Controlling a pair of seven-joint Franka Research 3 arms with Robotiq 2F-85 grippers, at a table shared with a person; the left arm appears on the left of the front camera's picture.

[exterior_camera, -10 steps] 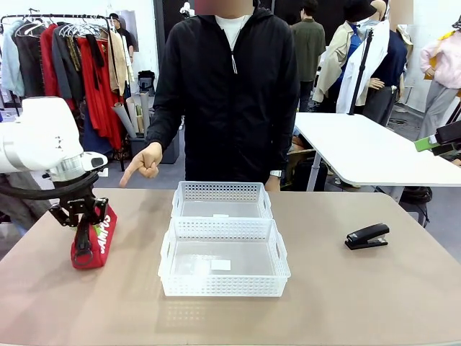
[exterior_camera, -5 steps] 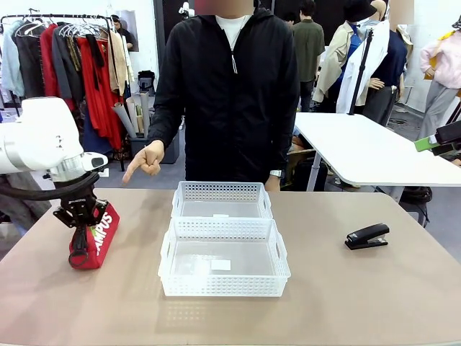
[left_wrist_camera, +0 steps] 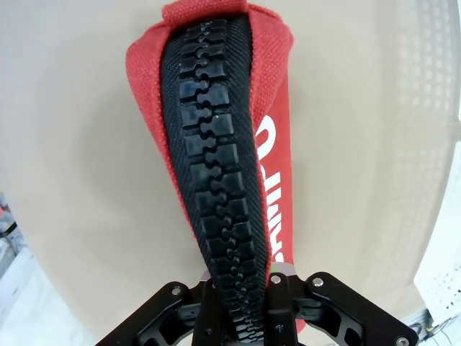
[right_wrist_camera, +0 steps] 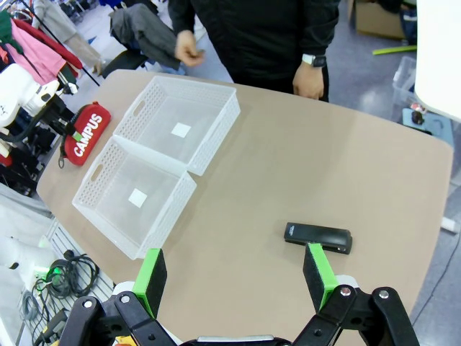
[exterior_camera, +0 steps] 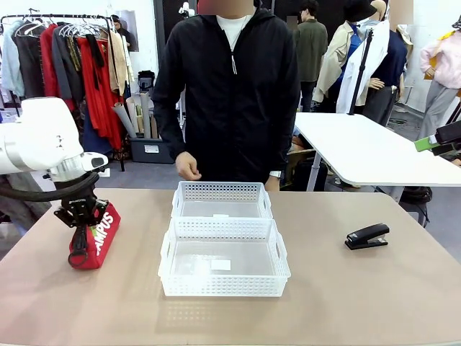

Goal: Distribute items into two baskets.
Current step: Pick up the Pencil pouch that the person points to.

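At the left, your left gripper [exterior_camera: 83,218] is pinched shut on the zipper [left_wrist_camera: 216,187] of the red pouch [exterior_camera: 97,238], which stands on edge on the table [exterior_camera: 360,303], well left of the baskets. This looks like the pick-up step. Next you need a lift and a carry rightwards, high enough to clear the lattice wall of the near basket [exterior_camera: 223,287] or the far basket [exterior_camera: 220,192]. Mind the person's hand [exterior_camera: 189,167] just behind the far one. The stapler [exterior_camera: 367,236] lies untouched at the right, and your right gripper [right_wrist_camera: 235,277] is spread wide, high over it.
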